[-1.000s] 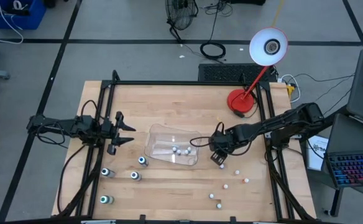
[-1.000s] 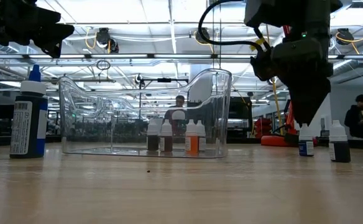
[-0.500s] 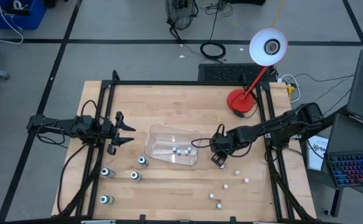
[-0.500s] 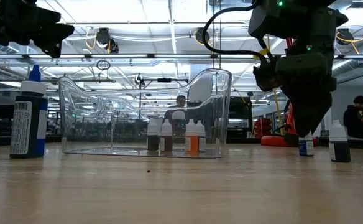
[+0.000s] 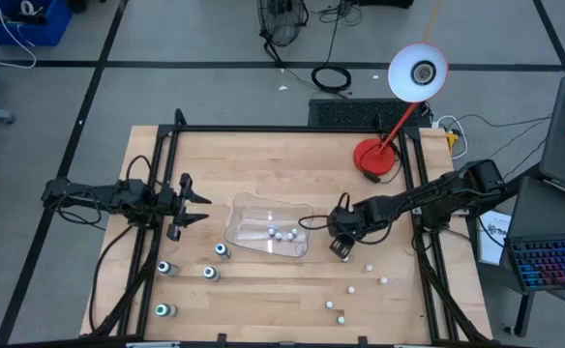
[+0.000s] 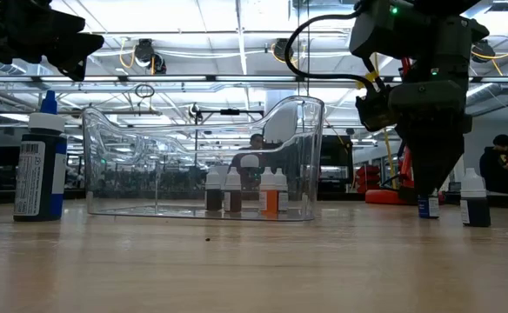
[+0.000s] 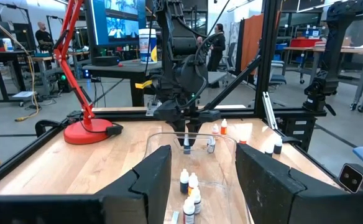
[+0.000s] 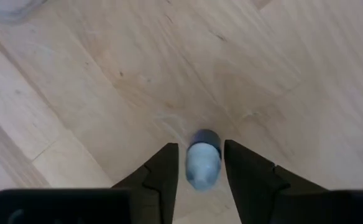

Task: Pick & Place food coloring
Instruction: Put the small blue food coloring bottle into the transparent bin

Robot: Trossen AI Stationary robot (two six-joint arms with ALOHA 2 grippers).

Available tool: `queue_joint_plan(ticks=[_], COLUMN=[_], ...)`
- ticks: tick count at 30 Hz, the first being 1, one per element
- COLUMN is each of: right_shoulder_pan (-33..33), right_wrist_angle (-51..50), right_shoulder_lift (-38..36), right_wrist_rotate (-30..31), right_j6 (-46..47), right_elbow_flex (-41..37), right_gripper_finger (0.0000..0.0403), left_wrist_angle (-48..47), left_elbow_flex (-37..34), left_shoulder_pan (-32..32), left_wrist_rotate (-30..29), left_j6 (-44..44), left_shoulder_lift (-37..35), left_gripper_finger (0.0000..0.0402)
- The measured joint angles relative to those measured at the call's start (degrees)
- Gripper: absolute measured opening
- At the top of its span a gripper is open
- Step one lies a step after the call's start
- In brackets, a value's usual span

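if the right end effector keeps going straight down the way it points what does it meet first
Most likely the small white-capped food coloring bottle, which stands between the right end effector's fingers. Below that is the wooden table. The fingers flank the bottle, but whether they grip it is unclear.

Overhead camera looks straight down on the table (image 5: 263,155); a table-level camera faces the room; both share the tray (image 5: 268,226).
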Motion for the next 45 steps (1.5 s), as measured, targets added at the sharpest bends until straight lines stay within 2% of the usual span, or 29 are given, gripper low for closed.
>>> queue_joint_plan(ticks=[7,18,24,29,33,38,45], right_shoulder_pan=[0.0,0.0,0.6,1.7,2.0,1.7,0.0], right_wrist_angle=[0.7,4.8,0.9,-6.9,-7.3,-6.9,-11.5], right_shoulder_lift=[-0.1,-0.5,-0.5,-0.5,0.4,6.1,19.7], right_wrist_rotate=[-0.2,0.3,5.1,11.0,13.5,13.6,13.3], right_j6=[-2.0,-8.7,-14.2,-17.5,-22.0,-29.9,-39.2], right_elbow_flex=[0.0,1.9,11.7,21.9,28.6,36.8,50.9], right_gripper_finger=[0.0050,0.0049,0.0049,0.0049,0.0049,0.0049,0.0049], left_wrist_angle=[0.0,0.0,0.0,0.0,0.0,0.1,0.1], left_elbow_flex=[0.0,0.0,0.0,0.0,0.0,0.0,0.0], left_shoulder_pan=[0.0,0.0,0.0,0.0,0.0,0.0,0.0], left_wrist_rotate=[0.0,0.0,0.0,0.0,0.0,0.0,0.0], left_j6=[0.0,0.0,0.0,0.0,0.0,0.0,0.0], left_shoulder_lift=[0.0,0.0,0.0,0.0,0.0,0.1,0.3], left_gripper_finger=[0.0182,0.0182,0.0182,0.0182,0.0182,0.0182,0.0182])
